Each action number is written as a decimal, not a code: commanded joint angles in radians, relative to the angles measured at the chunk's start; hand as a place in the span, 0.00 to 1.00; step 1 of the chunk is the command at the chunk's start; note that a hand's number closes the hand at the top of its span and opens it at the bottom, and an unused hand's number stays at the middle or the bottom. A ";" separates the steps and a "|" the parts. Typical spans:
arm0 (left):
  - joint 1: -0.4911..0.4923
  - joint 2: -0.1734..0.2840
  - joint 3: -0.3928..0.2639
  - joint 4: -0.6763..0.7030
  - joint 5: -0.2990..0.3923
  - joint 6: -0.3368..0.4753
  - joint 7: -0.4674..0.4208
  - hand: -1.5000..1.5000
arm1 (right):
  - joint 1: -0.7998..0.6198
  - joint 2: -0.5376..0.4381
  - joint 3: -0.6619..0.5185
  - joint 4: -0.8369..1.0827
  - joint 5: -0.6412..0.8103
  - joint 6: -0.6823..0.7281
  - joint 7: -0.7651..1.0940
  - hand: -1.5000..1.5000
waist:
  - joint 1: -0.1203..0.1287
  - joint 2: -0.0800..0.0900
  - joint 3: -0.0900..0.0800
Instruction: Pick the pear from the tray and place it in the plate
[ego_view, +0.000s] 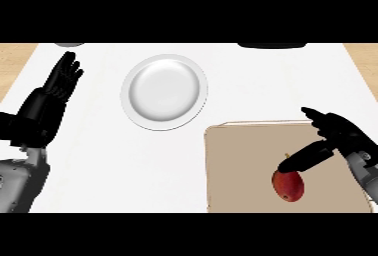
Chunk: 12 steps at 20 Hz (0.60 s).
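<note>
A red pear (288, 185) lay on the brown tray (244, 170) at the counter's near right, just below the robot's right hand (336, 137). The hand hovered over the tray with its fingers spread and holding nothing, the thumb (306, 157) angled down to meet the top of the fruit. The white plate (164, 92) sat apart on the white counter (103, 165), up and left of the tray. The left hand (55, 92) rested open at the left edge, fingers up.
</note>
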 joint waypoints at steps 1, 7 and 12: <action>-0.014 -0.032 -0.033 -0.026 -0.038 0.026 0.042 0.50 | 0.012 -0.005 0.032 -0.009 0.024 0.022 0.168 0.00 | -0.003 -0.001 0.001; 0.041 -0.002 0.021 -0.013 0.002 -0.045 -0.016 0.50 | -0.008 0.032 0.085 0.105 0.008 0.062 0.186 0.00 | 0.008 0.002 0.000; 0.029 -0.030 0.015 -0.051 -0.027 -0.022 0.023 0.50 | 0.089 0.009 0.052 0.118 0.003 0.097 0.093 0.00 | -0.004 -0.001 0.001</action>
